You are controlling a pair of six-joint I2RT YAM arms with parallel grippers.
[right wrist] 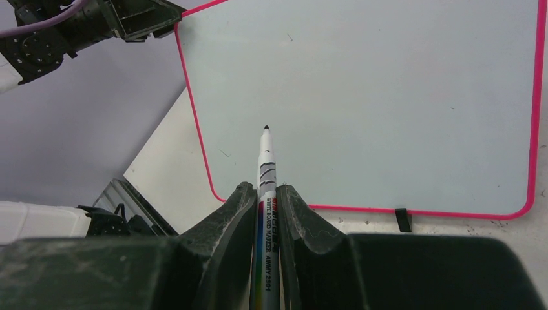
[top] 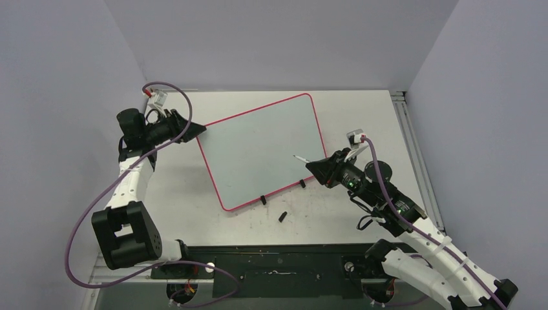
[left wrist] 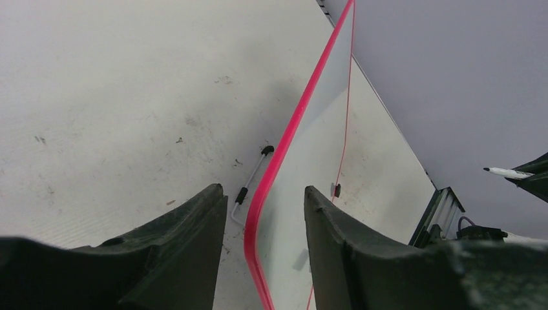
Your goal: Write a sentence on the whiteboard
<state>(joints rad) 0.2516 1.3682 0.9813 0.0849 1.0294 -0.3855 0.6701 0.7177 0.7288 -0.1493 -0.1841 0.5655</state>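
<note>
Left claw (left wrist: 262,190) sits at the whiteboard's (top: 258,145) left corner with its fingers parted, one on each side of the pink rim. I see a gap on both sides of that rim, so it has hold of nothing. Right claw (right wrist: 265,187) is clamped on a whiteboard marker (right wrist: 266,161), whose bare black tip points out over the board near its right edge. I cannot tell whether the tip touches the surface.

The board sits skewed in the middle of the scuffed white counter (top: 187,187), between my two arms, with its two black feet (top: 263,199) along the near long edge. Just off that edge a small black cap-like piece (top: 283,216) lies on the counter, apart from the board. A purple cable (top: 81,219) loops round the left arm, away from the board.

From the left wrist I see a thin wire leg (left wrist: 253,179) with black tips beside the rim, on the counter side. How it joins the board is hidden from me. The marker's rear end is buried between the fingers, and the left wrist view cuts the board's corner off at the bottom.
</note>
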